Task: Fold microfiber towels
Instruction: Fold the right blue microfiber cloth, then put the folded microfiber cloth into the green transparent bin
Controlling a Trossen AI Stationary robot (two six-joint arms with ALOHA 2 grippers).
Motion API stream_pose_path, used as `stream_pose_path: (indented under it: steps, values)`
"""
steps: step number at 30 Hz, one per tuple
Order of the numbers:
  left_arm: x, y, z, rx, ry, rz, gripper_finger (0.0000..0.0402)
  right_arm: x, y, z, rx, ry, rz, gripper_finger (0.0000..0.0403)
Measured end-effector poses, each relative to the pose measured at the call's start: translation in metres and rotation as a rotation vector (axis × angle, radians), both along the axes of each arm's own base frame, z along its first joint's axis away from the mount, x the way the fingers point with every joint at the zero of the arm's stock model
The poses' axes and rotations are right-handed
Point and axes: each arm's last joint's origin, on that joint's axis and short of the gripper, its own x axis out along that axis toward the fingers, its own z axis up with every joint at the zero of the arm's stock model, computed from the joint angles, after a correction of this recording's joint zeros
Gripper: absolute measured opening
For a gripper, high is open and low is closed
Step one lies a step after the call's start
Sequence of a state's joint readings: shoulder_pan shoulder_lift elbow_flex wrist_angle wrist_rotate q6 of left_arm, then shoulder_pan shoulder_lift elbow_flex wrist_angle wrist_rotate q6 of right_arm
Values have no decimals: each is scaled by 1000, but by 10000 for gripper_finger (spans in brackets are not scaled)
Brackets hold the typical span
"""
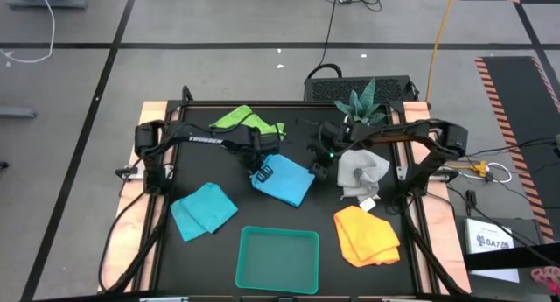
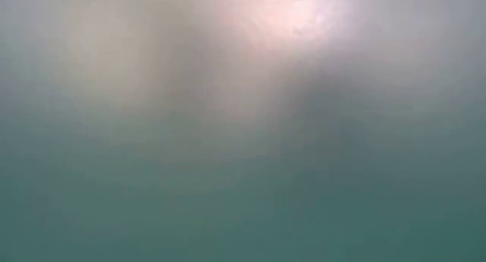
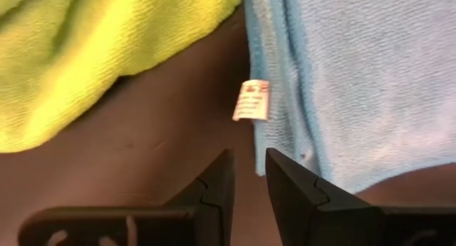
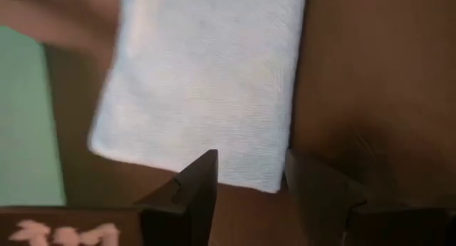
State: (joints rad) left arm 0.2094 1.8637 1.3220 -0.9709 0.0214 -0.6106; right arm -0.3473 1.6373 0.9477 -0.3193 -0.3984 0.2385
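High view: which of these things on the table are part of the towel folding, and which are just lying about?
Part of the job:
lime green towel
centre blue towel, between the left gripper and right gripper
left blue towel
grey-white towel
yellow-orange towel

Lying about:
teal tray
potted plant

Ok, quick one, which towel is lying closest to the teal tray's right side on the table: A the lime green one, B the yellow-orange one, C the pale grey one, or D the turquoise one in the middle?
B: in the high view the yellow-orange towel lies just right of the teal tray, while the lime green towel is at the table's far edge.
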Motion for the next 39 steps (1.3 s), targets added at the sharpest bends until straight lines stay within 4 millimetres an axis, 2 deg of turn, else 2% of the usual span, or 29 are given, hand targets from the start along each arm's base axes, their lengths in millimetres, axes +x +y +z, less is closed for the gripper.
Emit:
stream_pose_path:
  steps: [4,8,15,24,34,39]
  values:
    - [3,5,-1,-34,-58,9,83,0,0,-13,12,47,-10,158]
    - [4,6,-6,-47,-88,12,83,2,-1,-18,13,53,-10,158]
    - [-2,4,-15,-83,-62,44,83,7,-3,-16,-5,1,-10,158]
    - [-2,3,-15,-98,-64,65,83,6,-2,-17,-14,9,9,158]
    - [-1,3,-15,-98,-65,66,83,11,-4,-41,21,69,15,157]
    - [-1,3,-15,-97,-65,66,83,12,-4,-44,41,58,22,157]
